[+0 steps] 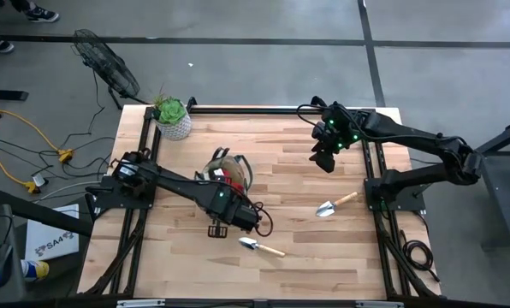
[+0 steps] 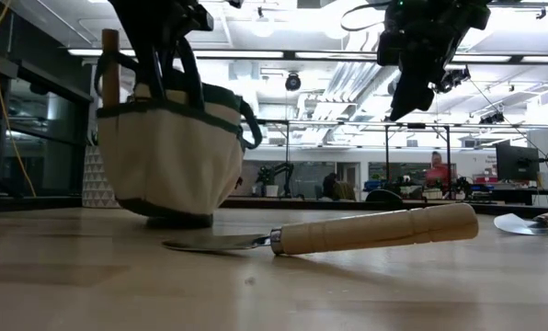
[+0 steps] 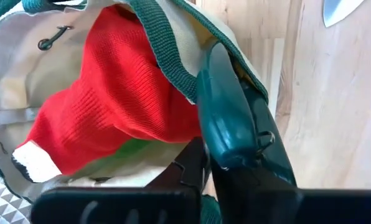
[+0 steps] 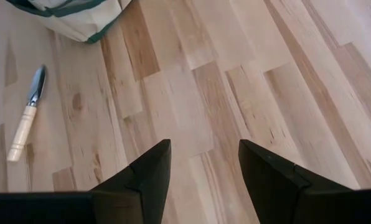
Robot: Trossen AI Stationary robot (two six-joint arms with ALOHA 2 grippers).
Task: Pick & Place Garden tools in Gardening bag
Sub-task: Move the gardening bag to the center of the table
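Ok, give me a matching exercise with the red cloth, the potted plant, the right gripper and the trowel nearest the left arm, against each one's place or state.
Things:
1. red cloth
2. potted plant
3. right gripper
4. trowel nearest the left arm

Places or states:
A. lying flat on the table
B. open, holding nothing
C. inside the gardening bag
D. standing on a table corner

Pairs: 1-C, 2-D, 3-B, 4-A
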